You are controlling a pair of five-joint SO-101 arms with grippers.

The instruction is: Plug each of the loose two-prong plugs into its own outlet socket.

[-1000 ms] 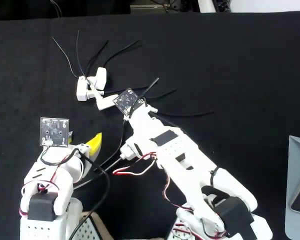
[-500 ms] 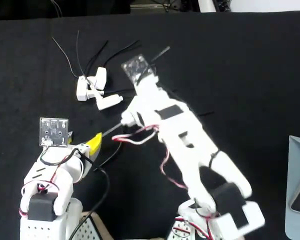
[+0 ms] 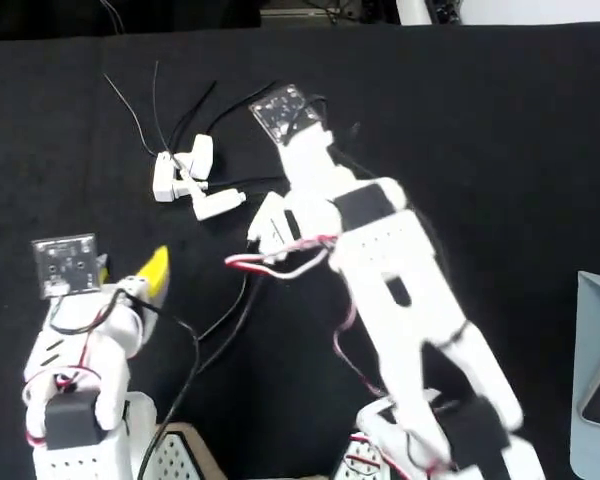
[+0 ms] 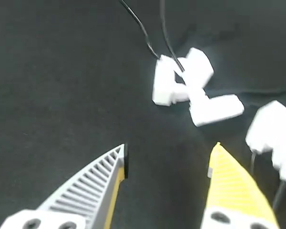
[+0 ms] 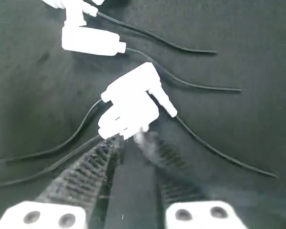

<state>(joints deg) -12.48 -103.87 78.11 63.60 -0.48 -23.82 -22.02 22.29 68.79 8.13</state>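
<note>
Lying right at the tip of the right hand (image 5: 129, 140), a white angled piece (image 5: 128, 107) has its long axis slanted across the hand's line of reach. A short stub juts from one end, and thin black cords (image 5: 205, 143) trail off over the cloth. Whether the hand grips this piece or merely meets it, I cannot tell. Farther ahead of that hand, a long white block (image 5: 90, 42) lies crosswise, its cord leaving from one end.

The left hand (image 4: 169, 147) is open, with its grey finger (image 4: 97, 176) and yellow finger (image 4: 229, 181) spread wide over the black worktop (image 3: 500, 120). Ahead of it and well apart sits a cluster of three white pieces (image 4: 190, 88). One points straight away from the hand, one is tilted, and the nearest lies crosswise. Their black wires (image 3: 140, 110) fan out beyond, toward the worktop's far edge (image 3: 430, 25).

Bare cloth lies between the left hand and the cluster. The right arm (image 3: 380, 260) stretches past the cluster on its own side. A grey bin (image 3: 598, 380) stands well off, at the worktop's edge on the right arm's outer side.
</note>
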